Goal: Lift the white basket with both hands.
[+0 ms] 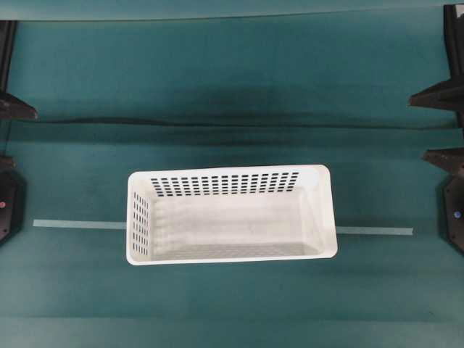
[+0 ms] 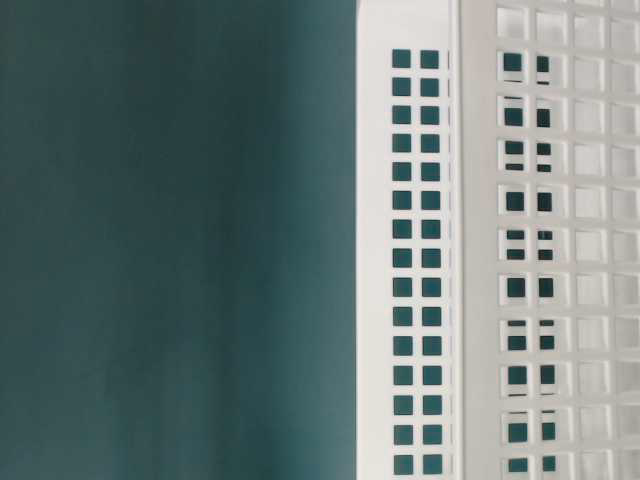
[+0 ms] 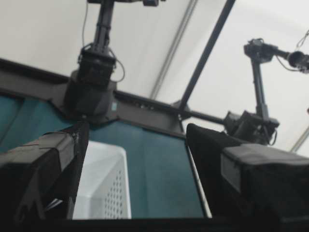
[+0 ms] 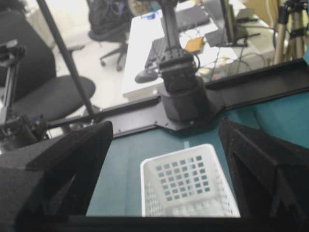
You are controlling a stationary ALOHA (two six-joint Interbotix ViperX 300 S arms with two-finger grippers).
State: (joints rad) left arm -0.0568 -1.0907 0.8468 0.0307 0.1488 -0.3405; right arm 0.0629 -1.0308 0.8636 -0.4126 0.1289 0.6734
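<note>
Teal cloth table (image 1: 217,80), matte, faintly creased, with one dark fold or cable line running across its far part and a strip of pale tape (image 1: 76,224) lying straight across the middle. Item: the white basket (image 1: 230,214), one piece, smooth moulded plastic, rectangular with rounded corners and a wide rolled rim; solid plain floor; walls pierced by even rows of small squarish slots, through which the teal shows in the table-level view (image 2: 415,260). It stands upright on the cloth near the table's centre, directly over the tape, whose ends stick out on both sides; nothing lies in it. Left gripper (image 3: 137,169): black, blocky fingers (image 3: 46,169) wrapped in matte padding, spread wide apart and grasping nothing; one corner of the basket (image 3: 104,183) shows between them, well clear of both. Right gripper (image 4: 166,169): same make, black foam-like fingers (image 4: 67,164) likewise spread and unloaded, the basket's slotted end wall (image 4: 186,186) framed in the gap without contact. Both arms sit at the table's side edges in the overhead view, their dark, spread gripper fingers (image 1: 451,94) showing, well apart from the basket. Background seen from the wrists: black frame rails, the opposite arm's base (image 4: 181,92), a white wall on one side, and an office with a chair (image 4: 43,82) and a cluttered white desk (image 4: 149,43) on the other.
</note>
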